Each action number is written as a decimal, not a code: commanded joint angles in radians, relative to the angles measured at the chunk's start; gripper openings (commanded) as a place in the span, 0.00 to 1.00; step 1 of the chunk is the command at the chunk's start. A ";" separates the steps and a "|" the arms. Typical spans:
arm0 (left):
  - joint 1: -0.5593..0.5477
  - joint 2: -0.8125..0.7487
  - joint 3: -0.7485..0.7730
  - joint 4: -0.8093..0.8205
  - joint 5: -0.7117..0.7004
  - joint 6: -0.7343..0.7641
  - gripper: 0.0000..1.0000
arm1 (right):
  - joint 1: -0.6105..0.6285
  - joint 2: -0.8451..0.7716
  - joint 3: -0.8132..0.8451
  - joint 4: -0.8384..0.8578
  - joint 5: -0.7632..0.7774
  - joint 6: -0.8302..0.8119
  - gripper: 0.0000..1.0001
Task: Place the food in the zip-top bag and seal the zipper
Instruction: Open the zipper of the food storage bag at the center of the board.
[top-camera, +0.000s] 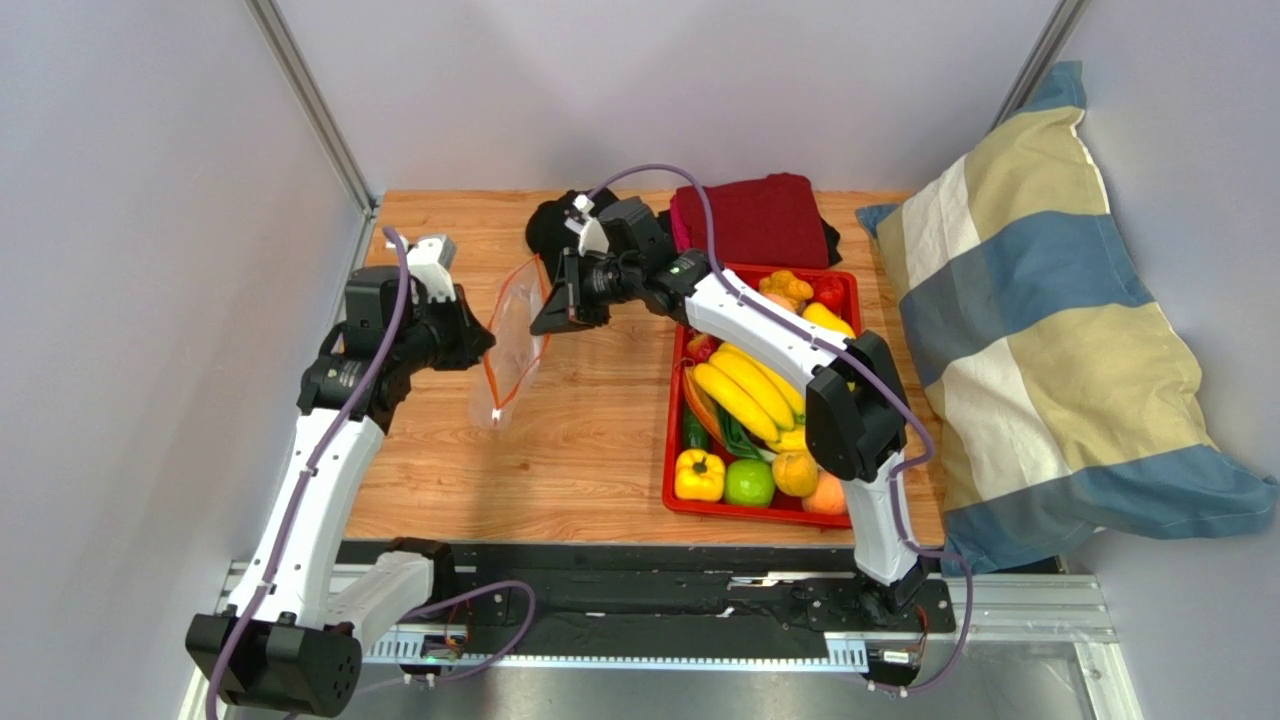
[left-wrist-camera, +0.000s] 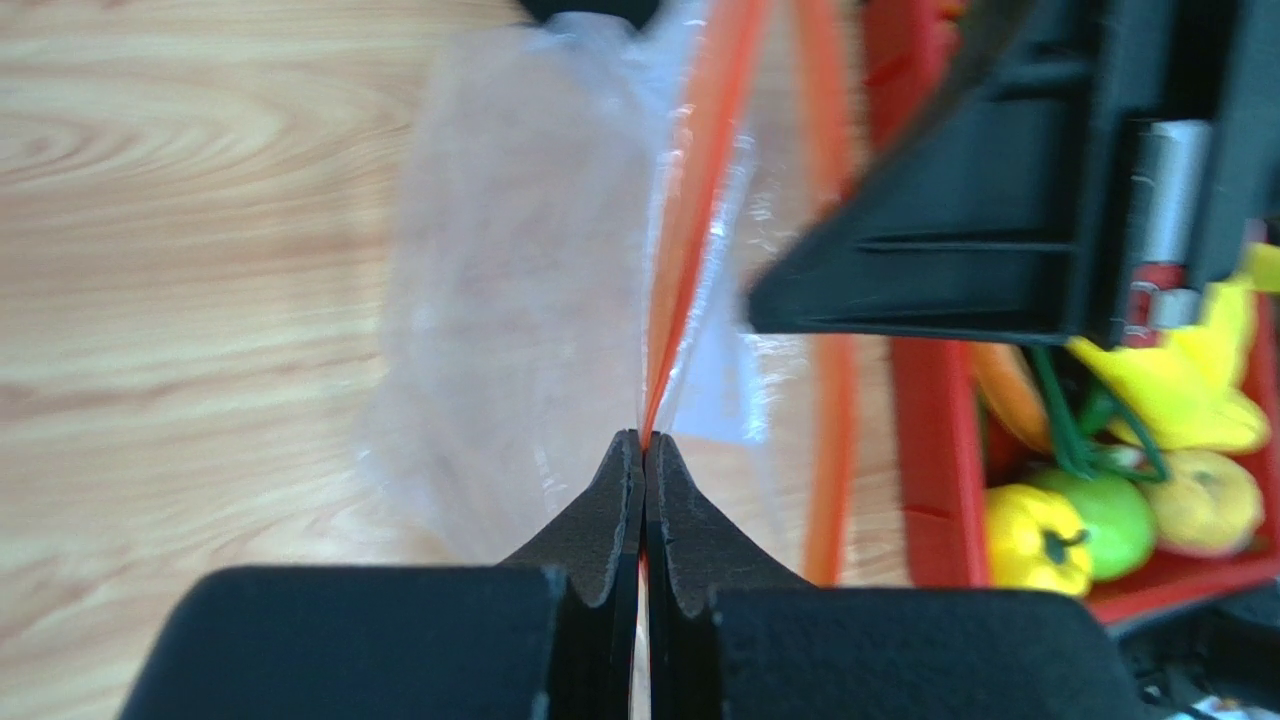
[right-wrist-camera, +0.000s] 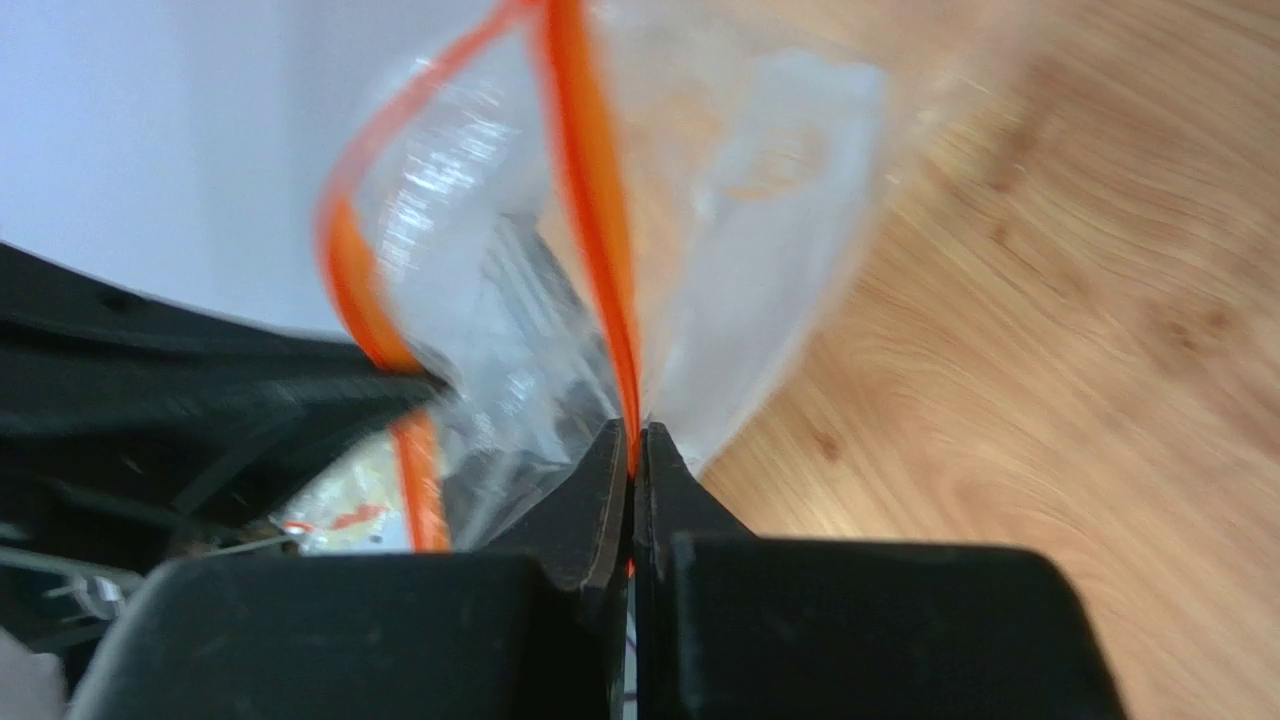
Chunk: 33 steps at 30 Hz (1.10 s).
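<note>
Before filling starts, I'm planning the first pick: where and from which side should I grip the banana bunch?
Probably from straight above, jaws spanning the banana bunch mid-length across its narrow width: it lies flat and diagonal in the red tray, other food crowding its sides.

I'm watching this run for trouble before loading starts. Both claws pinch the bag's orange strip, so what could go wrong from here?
1. The left claw and right claw each grip only the thin zipper. Pulling apart too hard could slip it free or tear the zip-top bag.
2. The food lies in the red tray and no claw is free. Letting go of one side to fetch it may let the floppy mouth collapse.
</note>
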 joint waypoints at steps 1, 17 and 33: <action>0.075 0.022 0.095 -0.134 -0.151 0.119 0.02 | -0.028 -0.085 -0.032 -0.131 0.039 -0.242 0.00; 0.017 0.131 0.227 -0.193 0.205 0.193 0.71 | -0.008 -0.125 0.010 -0.146 -0.046 -0.306 0.00; -0.070 0.062 0.126 -0.127 0.190 0.092 0.73 | -0.007 -0.117 -0.003 -0.055 -0.047 -0.094 0.00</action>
